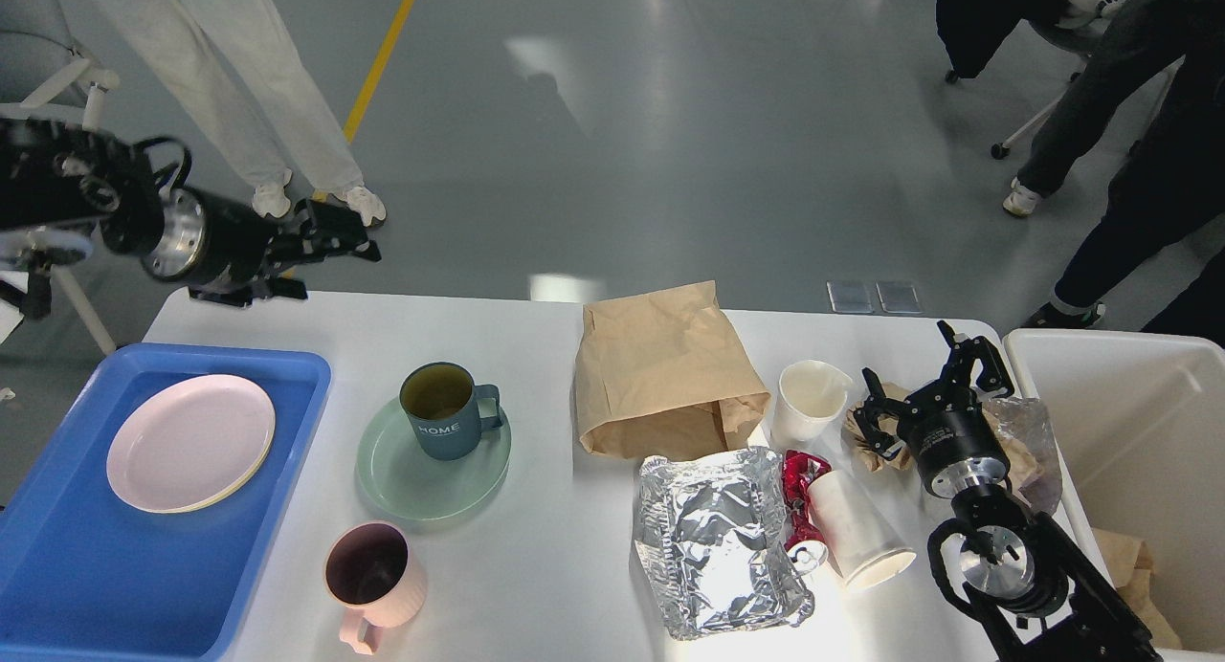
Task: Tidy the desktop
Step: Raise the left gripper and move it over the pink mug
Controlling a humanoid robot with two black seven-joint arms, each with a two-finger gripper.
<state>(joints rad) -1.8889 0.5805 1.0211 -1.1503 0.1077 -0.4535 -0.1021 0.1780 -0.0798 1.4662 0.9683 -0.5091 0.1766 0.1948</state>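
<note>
The large white rectangular bench (536, 356) fills the lower part of the view. The brown paper bag (665, 370) lies at its middle. Left of the bag, a blue-grey mug (442, 409) stands on a pale green plate (402, 471). Farther left, a blue plastic tray (105, 566) carries a pink plate (189, 442). Right of the bag, the right hand (926, 385) is open, empty, over crumpled brown paper (869, 444). The left hand (330, 233) hovers beyond the bench's far left edge; I cannot tell its state.

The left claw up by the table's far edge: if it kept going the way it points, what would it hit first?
Probably nothing nearby. The left claw points rightward along the table's far edge, raised; depth is unclear.
</note>
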